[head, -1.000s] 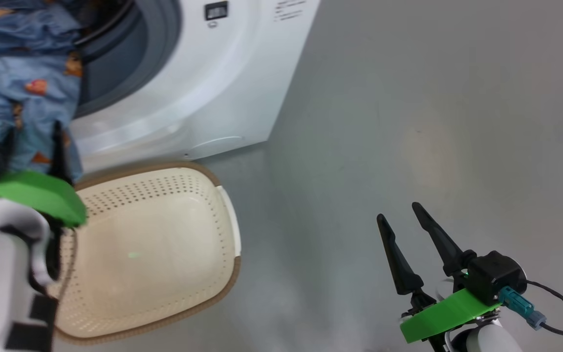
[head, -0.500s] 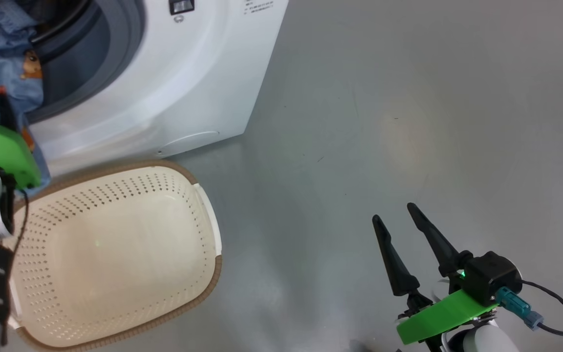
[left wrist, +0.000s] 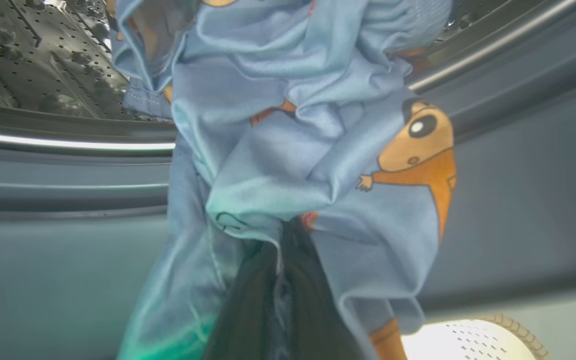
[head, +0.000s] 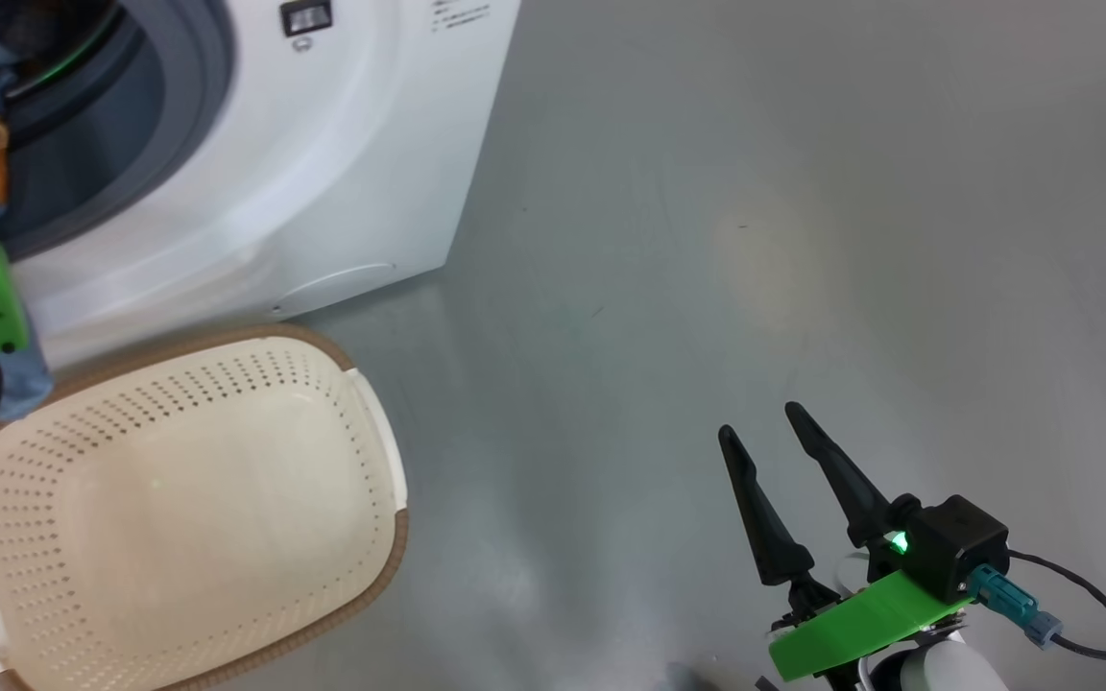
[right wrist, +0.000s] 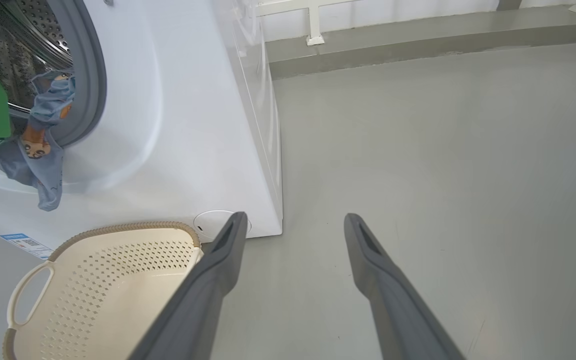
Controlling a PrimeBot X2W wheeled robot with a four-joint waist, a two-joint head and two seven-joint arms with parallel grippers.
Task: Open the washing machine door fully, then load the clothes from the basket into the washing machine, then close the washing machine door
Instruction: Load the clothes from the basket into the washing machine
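Grey, smooth floor (head: 707,240) runs back to a pale wall base and carries every item.

Far left: the left gripper (left wrist: 284,250), its two dark fingers pressed together on a fold of the clothes (left wrist: 293,150), light blue fabric printed with orange cartoon animals. The bundle sits at the mouth of the washing machine (head: 323,173). Its upper part reaches over the perforated steel drum (left wrist: 28,55). A tail drapes out across the blue-grey gasket (right wrist: 95,75) and hangs down the white front. The grip is taken low on the bundle, probably so that the arm can drive the bulk inward ahead of the fingers.

Centre left: the basket (head: 397,552), cream with a brown rim, nothing inside it, standing just beside the foot of the machine and below the opening. This placing likely keeps the lift from basket to drum short.

Right: the right gripper (head: 759,420), fingers spread wide with nothing between them, poised above bare floor well apart from the machine. It is probably kept there to stay out of the working arm's way.

Judgement: loading is nearly complete. The hanging tail must go inside first, or it could be caught when the washing machine door is closed.
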